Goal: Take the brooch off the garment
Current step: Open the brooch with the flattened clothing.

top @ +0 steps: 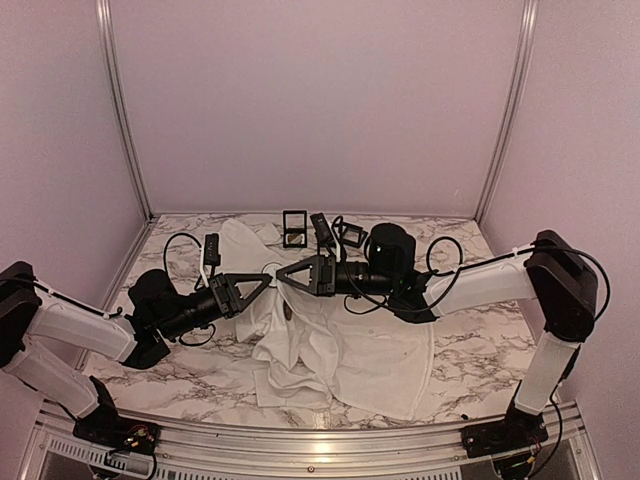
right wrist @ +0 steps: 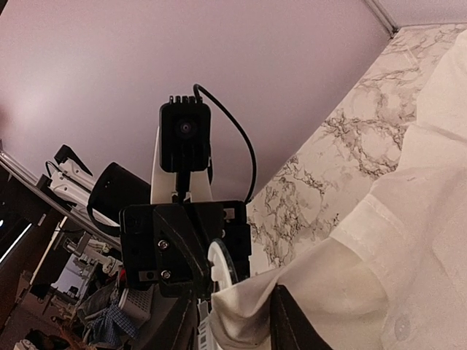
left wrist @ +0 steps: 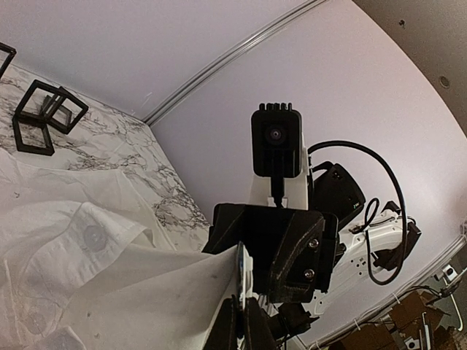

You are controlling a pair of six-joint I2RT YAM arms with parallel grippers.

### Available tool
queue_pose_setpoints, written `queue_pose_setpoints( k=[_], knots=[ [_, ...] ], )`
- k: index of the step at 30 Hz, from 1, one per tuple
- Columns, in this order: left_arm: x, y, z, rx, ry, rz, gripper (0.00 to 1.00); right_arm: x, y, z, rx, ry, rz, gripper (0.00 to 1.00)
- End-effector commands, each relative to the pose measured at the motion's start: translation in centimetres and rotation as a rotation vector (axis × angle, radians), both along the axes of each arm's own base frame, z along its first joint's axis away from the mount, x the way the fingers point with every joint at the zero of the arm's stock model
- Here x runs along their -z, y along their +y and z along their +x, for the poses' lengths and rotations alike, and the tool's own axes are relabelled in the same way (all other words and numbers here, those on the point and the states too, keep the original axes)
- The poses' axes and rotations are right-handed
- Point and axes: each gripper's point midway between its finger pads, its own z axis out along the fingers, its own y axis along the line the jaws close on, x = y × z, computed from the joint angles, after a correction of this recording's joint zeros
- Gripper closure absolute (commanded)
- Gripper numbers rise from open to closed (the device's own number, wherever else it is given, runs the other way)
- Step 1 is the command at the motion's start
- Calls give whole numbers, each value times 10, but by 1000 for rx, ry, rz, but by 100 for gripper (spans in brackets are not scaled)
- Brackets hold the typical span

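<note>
The garment point(top: 340, 350) is a white shirt crumpled on the marble table, with one fold lifted between the arms. The brooch point(right wrist: 222, 266) is a thin round white disc with a dark rim. In the left wrist view the brooch point(left wrist: 241, 270) shows edge-on against the garment point(left wrist: 109, 292). My left gripper point(left wrist: 244, 322) is shut on its lower edge. Both grippers meet tip to tip above the shirt, left gripper point(top: 267, 281) and right gripper point(top: 281, 274). My right gripper point(right wrist: 233, 328) has its jaws apart, with a bunched fold of the garment point(right wrist: 408, 240) between them, just below the brooch.
Small black open cube frames point(top: 295, 228) stand at the back of the table point(top: 480, 350), also seen as black cube frames point(left wrist: 44, 117) in the left wrist view. More small black pieces point(top: 350, 235) lie beside them. Walls enclose the back and sides.
</note>
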Motion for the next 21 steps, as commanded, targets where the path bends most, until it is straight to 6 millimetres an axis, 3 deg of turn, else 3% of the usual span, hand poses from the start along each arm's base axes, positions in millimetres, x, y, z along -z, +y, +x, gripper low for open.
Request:
queue_pose_setpoints(
  k=[1, 21],
  knots=[
    [-15, -3, -5, 17, -53, -31, 100, 4, 1, -2, -21, 14, 11, 67],
    [-16, -6, -8, 14, -117, 29, 100, 8, 4, -8, -61, 85, 39, 78]
  ],
)
